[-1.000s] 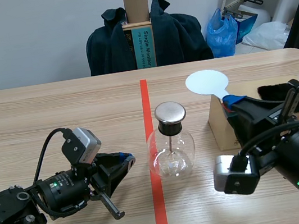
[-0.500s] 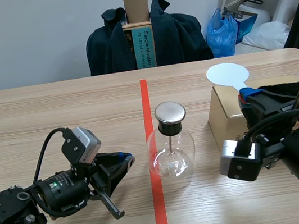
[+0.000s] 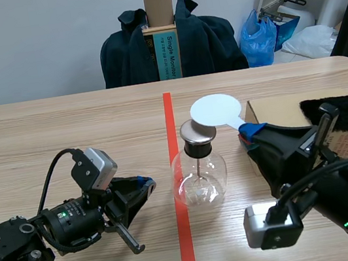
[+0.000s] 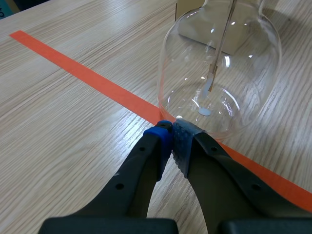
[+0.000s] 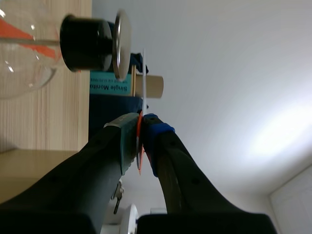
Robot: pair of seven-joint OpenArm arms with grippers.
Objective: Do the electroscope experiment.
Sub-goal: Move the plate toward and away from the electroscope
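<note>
The right arm comes in low, its end effector [image 3: 247, 130] pinching the handle of a white disc paddle [image 3: 215, 109]. The disc sits ahead of the fingertips, just over the electroscope's [image 3: 198, 173] metal cap [image 3: 198, 130]. The left end effector [image 4: 170, 136] lies low on the desk [image 3: 62, 135], fingers pressed together on nothing, with the glass bulb just ahead.

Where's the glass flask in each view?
Scene view: flask at centre, just right of the tape line, between the arms.
Left wrist view: flask just ahead of the shut left gripper.
Right wrist view: flask ahead of the right gripper, metal cap toward its paddle.
Shared landmark: the tape line.
</note>
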